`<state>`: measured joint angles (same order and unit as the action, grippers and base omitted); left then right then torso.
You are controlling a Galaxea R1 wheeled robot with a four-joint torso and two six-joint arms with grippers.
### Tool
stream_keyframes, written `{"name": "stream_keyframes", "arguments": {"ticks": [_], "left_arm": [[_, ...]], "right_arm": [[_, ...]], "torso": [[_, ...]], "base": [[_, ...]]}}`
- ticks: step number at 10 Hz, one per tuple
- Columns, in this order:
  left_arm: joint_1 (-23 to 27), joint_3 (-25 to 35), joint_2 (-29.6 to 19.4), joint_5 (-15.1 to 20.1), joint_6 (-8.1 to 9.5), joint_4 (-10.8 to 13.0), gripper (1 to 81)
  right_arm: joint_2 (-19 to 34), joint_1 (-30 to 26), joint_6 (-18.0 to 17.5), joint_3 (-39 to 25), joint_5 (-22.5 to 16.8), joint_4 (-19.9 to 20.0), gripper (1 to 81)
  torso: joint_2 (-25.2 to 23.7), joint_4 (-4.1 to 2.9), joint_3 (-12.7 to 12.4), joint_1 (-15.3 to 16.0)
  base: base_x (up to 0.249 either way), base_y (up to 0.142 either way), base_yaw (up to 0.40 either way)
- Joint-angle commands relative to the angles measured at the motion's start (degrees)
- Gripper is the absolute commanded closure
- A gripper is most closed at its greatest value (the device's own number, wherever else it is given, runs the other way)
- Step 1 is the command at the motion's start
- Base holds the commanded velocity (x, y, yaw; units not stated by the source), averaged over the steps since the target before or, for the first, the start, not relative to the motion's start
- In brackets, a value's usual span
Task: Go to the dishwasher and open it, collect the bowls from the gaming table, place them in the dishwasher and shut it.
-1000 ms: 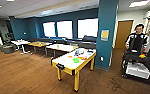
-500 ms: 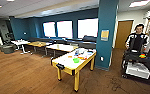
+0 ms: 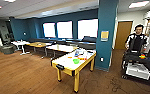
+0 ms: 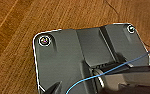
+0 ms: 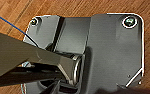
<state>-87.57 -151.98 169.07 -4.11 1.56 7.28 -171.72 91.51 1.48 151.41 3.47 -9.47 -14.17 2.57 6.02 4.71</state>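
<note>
Yellow-trimmed white bench (image 3: pixel 66 62) at twelve o'clock carries a green bowl (image 3: pixel 76 61) among clutter; neither hand's grip state can be told.

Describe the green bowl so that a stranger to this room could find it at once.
Find the tall teal pillar in the middle of the room. Just in front of it stands the gaming table, white on top with yellow trim and legs. The green bowl sits on it, larger than the small orange things beside it.
</note>
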Motion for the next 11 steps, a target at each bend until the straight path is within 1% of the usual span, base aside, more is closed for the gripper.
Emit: {"name": "stream_keyframes", "arguments": {"ticks": [1, 5, 11], "left_arm": [[4.0, -0.1, -0.4, 2.4, -0.24, 0.0, 1.0], [4.0, -0.1, -0.5, 2.4, -0.24, -0.1, 1.0], [4.0, -0.1, -0.4, 2.4, -0.15, 0.3, 1.0]], "right_arm": [[0.0, -3.7, 0.1, -0.2, -2.3, -0.2, 1.0], [-0.1, -3.8, 0.2, -0.2, -2.3, -0.2, 1.0], [-0.1, -3.8, 0.1, -0.2, -2.3, -0.7, 1.0]], "torso": [[0.0, 0.0, 0.0, 0.0], [0.0, 0.0, 0.0, 0.0], [0.0, 0.0, 0.0, 0.0]], "base": [[0.093, 0.0, 0.0], [0.094, 0.0, 0.0], [0.087, 0.076, 0.0]]}}
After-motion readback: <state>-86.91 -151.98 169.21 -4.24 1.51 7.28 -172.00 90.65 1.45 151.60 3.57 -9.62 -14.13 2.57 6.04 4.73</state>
